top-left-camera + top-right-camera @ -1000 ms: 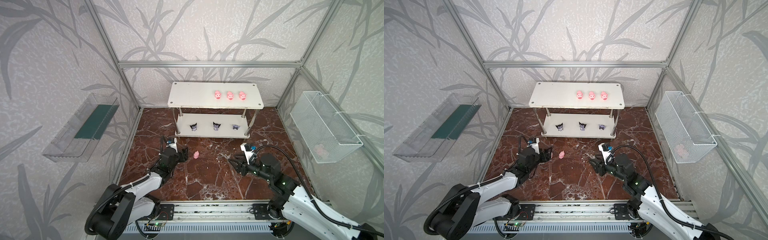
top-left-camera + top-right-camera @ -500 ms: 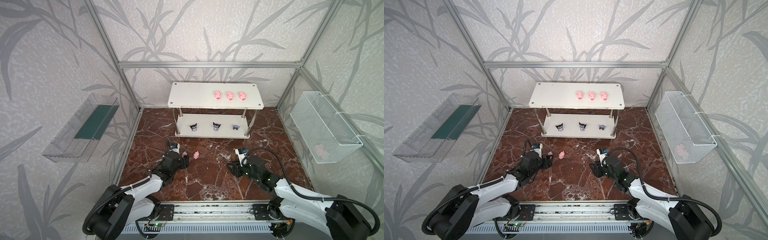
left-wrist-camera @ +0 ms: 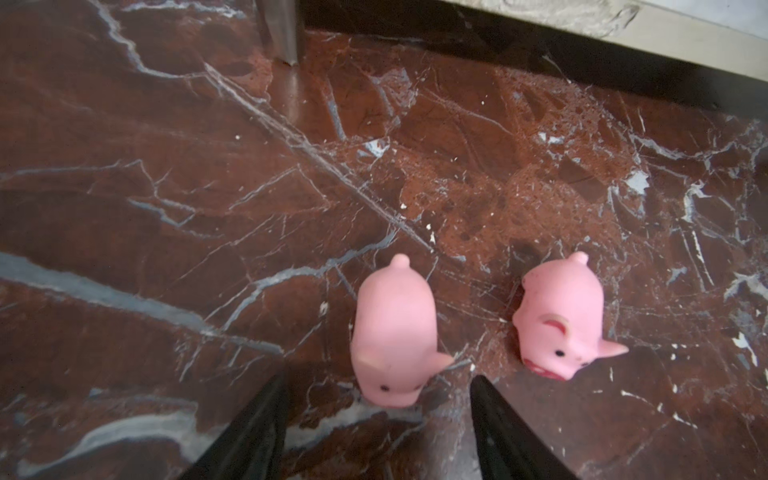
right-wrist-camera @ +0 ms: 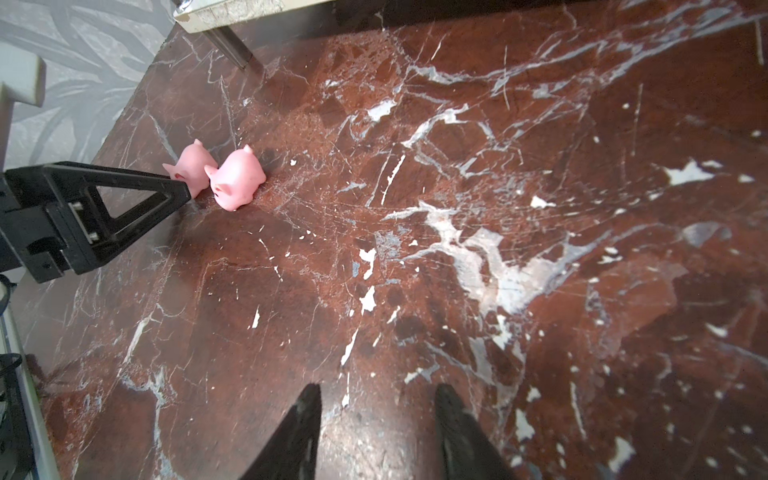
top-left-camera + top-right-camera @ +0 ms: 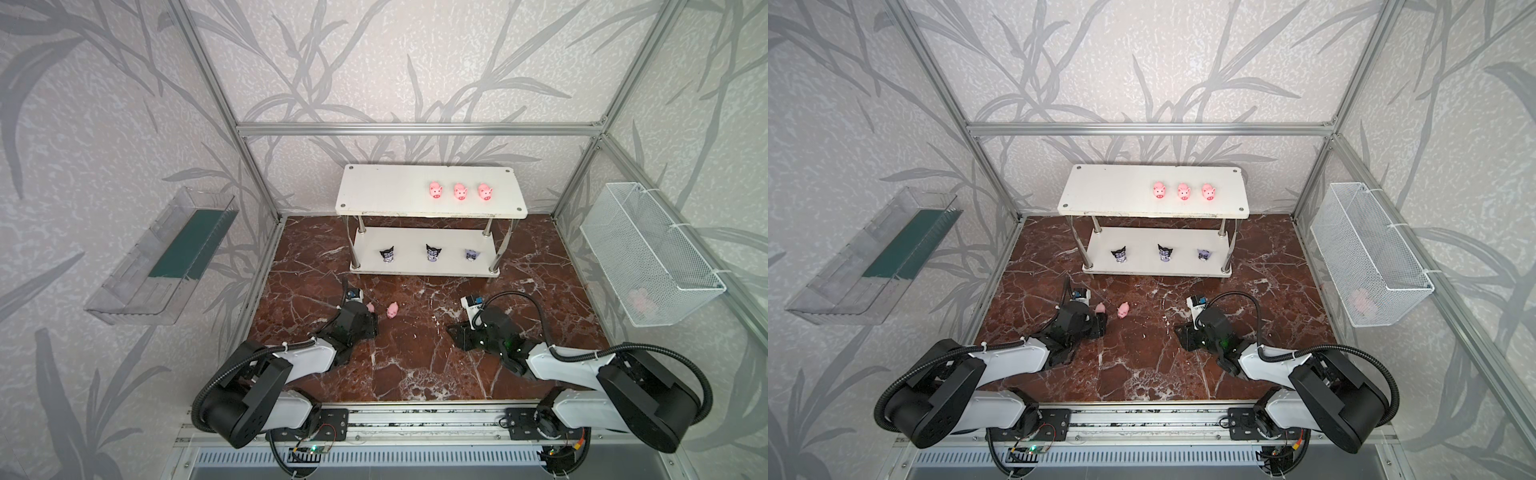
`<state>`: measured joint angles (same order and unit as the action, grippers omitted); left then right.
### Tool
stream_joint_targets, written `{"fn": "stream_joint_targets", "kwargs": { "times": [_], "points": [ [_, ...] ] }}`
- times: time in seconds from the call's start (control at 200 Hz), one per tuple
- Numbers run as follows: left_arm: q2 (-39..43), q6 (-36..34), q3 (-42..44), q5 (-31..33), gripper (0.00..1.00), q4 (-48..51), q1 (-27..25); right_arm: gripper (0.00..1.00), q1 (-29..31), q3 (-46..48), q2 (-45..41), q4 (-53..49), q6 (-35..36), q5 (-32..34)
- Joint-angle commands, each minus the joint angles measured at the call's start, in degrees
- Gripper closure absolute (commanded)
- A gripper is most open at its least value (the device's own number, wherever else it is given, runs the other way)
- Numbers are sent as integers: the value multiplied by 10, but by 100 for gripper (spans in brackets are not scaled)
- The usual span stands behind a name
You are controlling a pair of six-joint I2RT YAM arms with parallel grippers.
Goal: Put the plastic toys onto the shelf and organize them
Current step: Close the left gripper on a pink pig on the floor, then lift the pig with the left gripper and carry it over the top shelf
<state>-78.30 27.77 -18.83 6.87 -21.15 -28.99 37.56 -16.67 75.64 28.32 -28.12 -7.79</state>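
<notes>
Two pink pigs lie on the marble floor. The nearer pig (image 3: 395,328) (image 5: 369,307) has its head between the tips of my left gripper (image 3: 379,377) (image 5: 371,321), which is open; neither finger touches it. The other pig (image 3: 559,320) (image 5: 392,310) lies just beside, outside the jaws. Low over bare floor, my right gripper (image 4: 378,388) (image 5: 456,332) is open and empty. On the white shelf (image 5: 382,195), three pigs (image 5: 460,191) line the top board and three horned-hood figurines (image 5: 433,252) the lower board.
A white wire mesh basket (image 5: 648,249) hangs on the right wall with a blurred pink shape (image 5: 642,298) inside. On the left wall is a clear plastic tray (image 5: 166,257). The shelf's metal posts (image 5: 355,257) stand just behind the two floor pigs.
My left gripper has moved down and a little toward the front, uncovering a second pig at its tips. The right arm has dropped lower and drawn back. Both jaws have narrowed a little.
</notes>
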Motion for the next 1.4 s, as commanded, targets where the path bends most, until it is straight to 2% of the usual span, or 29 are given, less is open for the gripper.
{"fn": "stream_joint_targets", "kwargs": {
  "times": [0.0,0.44,0.705,0.975,1.2,1.395],
  "points": [
    [-19,10,-13,10,35,-20,-3,55,-2,-6,8,35,-9,-3],
    [-74,14,-32,9,50,-33,-2,56,-31,-9,48,55,-17,-34],
    [-72,9,-34,6,67,-26,-4,57,-40,-11,79,80,-27,-49],
    [-50,9,-38,12,72,-6,-5,58,-43,-11,99,95,-34,-53],
    [74,-3,-96,17,72,151,-8,58,-43,-15,97,79,-22,-47],
    [165,-33,-209,16,72,337,-9,58,-43,-20,102,77,-12,-44]
  ]
}}
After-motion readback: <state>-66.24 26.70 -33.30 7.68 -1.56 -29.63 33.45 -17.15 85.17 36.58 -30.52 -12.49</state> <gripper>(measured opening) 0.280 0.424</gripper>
